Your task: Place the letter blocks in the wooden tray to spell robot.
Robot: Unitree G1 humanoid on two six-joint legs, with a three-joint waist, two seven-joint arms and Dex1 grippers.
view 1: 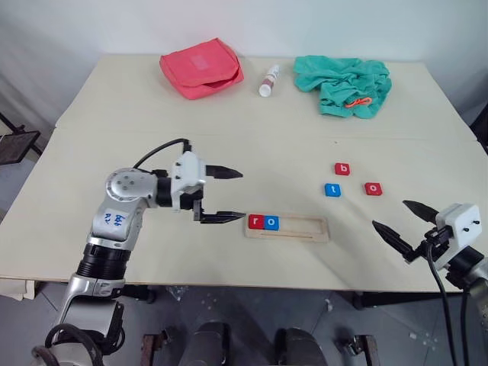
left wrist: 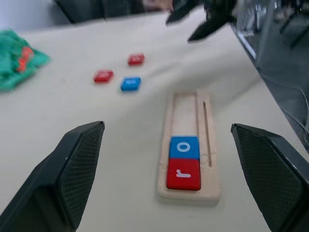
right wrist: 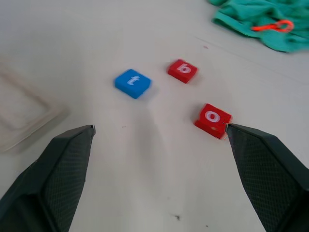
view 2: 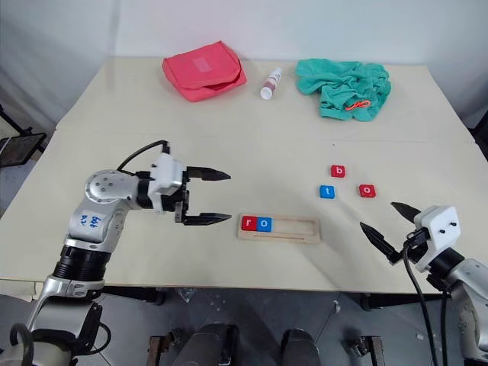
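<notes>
Both claws, left (view 1: 226,195) and right (view 1: 397,219), are spread wide and empty. Red r (view 1: 255,222) and blue o (view 1: 271,222) are seated at the tray's (view 1: 305,229) left end, while b (view 1: 342,169), t (view 1: 332,190) and red o (view 1: 373,188) lie loose beyond it. With those three so close together, the wrong one could be taken or a neighbour knocked.

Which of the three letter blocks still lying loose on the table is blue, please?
The t block is the blue one. The loose b block and o block are both red, and it lies nearest the wooden tray.
</notes>
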